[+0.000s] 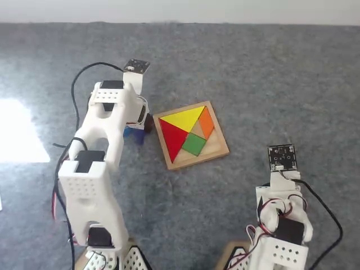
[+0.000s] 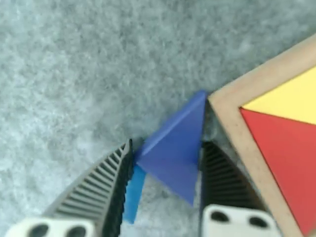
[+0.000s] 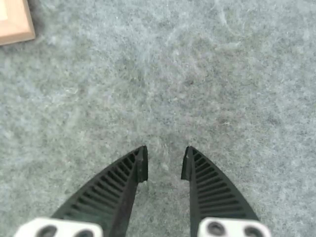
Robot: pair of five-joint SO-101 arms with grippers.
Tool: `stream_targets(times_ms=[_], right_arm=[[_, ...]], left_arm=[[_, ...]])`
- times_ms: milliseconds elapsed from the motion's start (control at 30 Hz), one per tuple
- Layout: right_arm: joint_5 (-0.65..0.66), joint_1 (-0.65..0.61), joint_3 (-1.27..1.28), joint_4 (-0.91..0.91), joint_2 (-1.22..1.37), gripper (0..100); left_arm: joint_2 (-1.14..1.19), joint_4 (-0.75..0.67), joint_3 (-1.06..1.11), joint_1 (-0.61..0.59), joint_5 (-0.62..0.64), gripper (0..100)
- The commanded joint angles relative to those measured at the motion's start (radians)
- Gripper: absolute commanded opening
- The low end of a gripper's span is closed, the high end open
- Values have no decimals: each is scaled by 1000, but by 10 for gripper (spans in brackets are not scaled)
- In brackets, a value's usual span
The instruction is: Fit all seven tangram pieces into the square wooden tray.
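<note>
Because the blue triangle (image 2: 173,148) presumably must clear the rim to enter the wooden tray (image 2: 232,116), the left gripper (image 2: 167,145) pinches it firmly, its tip just ahead beside the tray's corner. Meanwhile the right gripper (image 3: 165,160) hangs slightly spread over grey carpet (image 3: 197,74), the tray well ahead.

"What does the left arm (image 1: 104,135) hide from above?"

"Most of the blue triangle (image 1: 134,135). Only a sliver shows beside the tray (image 1: 199,158)."

"And the left wrist view?"

"The picture's edge cuts the tray off. A lighter blue piece (image 2: 131,193) lies mostly behind the left finger, so I can't tell its shape."

"Right wrist view?"

"One tray corner, cut by the edge."
</note>
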Motion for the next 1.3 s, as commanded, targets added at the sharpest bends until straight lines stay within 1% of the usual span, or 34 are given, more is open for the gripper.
stream_targets(times_ms=[0, 133, 267, 400, 533, 600, 667, 900, 933, 1033, 1267], right_arm=[[12, -10, 17, -4, -8, 137], [12, -10, 17, -4, -8, 137], [12, -10, 17, -4, -8, 137], [12, -10, 17, -4, -8, 137], [12, -10, 17, -4, -8, 137], [12, -10, 17, -4, -8, 137], [12, -10, 17, -4, -8, 137], [12, -10, 17, -4, -8, 137], [12, -10, 17, -4, -8, 137], [12, -10, 17, -4, -8, 137], [12, -10, 17, -4, -8, 137]], left_arm=[[-14, 81, -30, 12, -8, 124], [-34, 104, -44, 15, -9, 120], [-106, 130, -45, 20, -11, 119], [-138, 180, -35, 84, -28, 119], [-147, 176, 4, 170, -23, 119], [-138, 175, 7, 195, -12, 119], [-140, 155, 8, 201, 17, 119], [-123, 117, 15, 201, 20, 116], [-110, 110, 15, 196, 23, 100], [-94, 106, 13, 176, 21, 5], [-127, 135, 8, 160, 20, 13]])
